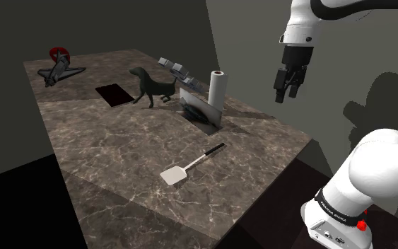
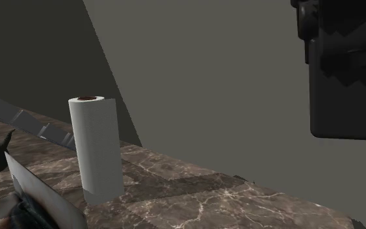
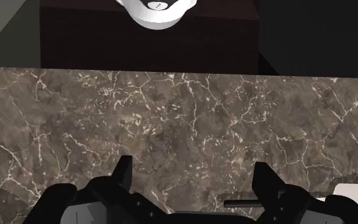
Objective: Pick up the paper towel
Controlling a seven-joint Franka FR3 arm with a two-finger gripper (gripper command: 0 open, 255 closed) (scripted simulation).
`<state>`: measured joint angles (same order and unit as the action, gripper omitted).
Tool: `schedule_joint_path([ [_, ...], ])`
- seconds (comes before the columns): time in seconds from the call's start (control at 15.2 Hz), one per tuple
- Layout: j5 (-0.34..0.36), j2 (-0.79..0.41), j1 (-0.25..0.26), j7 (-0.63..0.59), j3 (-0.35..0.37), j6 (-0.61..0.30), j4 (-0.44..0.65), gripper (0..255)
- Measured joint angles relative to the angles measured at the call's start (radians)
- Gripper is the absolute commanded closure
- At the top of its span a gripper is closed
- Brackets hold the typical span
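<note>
Shoulder view: white upright paper towel roll [image 1: 216,88] stands on the brown marble tabletop [image 1: 133,152] near its far edge, close to the wall corner. Second exterior view shows a brown core at the roll's top. All-black two-finger gripper [image 1: 288,88] hangs high in the air, off to the shoulder view's right of the roll and well apart from it. Wrist view shows the fingers [image 3: 124,173] spread wide with nothing between them, bare marble below.

Grey flat slab-shaped object [image 1: 203,108] stands tilted just beside the roll's base, on the near-left side in the shoulder view. Dark dog figurine [image 1: 151,85] stands left of that. Grey segmented object [image 1: 175,68] lies behind the dog. Black flat rectangle [image 1: 114,93] lies left of the dog. Dark grey toy plane [image 1: 58,73] sits at the far left corner, with a red object [image 1: 59,54] behind it. White-headed spatula with a black handle [image 1: 190,165] lies nearer the front, well apart from the roll.

Walls [image 1: 247,42] are plain dull grey-olive. Black area [image 1: 20,205] shows below the table's left side.
</note>
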<state>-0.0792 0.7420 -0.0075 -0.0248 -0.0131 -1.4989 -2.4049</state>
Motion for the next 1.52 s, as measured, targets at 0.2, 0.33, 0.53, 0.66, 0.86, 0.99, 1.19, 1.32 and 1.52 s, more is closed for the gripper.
schedule_joint_path([
  [0.2,0.001,-0.045,-0.001,-0.001,0.001,-0.028,0.024,0],
  [0.33,0.006,-0.110,-0.004,0.003,-0.002,-0.073,0.054,0],
  [0.53,0.010,-0.212,-0.007,0.004,-0.004,-0.129,0.120,0],
  [0.66,0.014,-0.281,-0.010,0.006,-0.007,-0.158,0.172,0],
  [0.86,0.019,-0.392,-0.014,0.009,-0.012,-0.196,0.266,0],
  [0.99,0.022,-0.453,-0.017,0.009,-0.015,-0.215,0.319,0],
  [1.19,0.023,-0.563,-0.018,0.007,-0.016,-0.253,0.411,0],
  [1.32,0.025,-0.629,-0.021,0.008,-0.019,-0.259,0.484,0],
  [1.52,0.026,-0.731,-0.022,0.002,-0.021,-0.267,0.598,0],
])
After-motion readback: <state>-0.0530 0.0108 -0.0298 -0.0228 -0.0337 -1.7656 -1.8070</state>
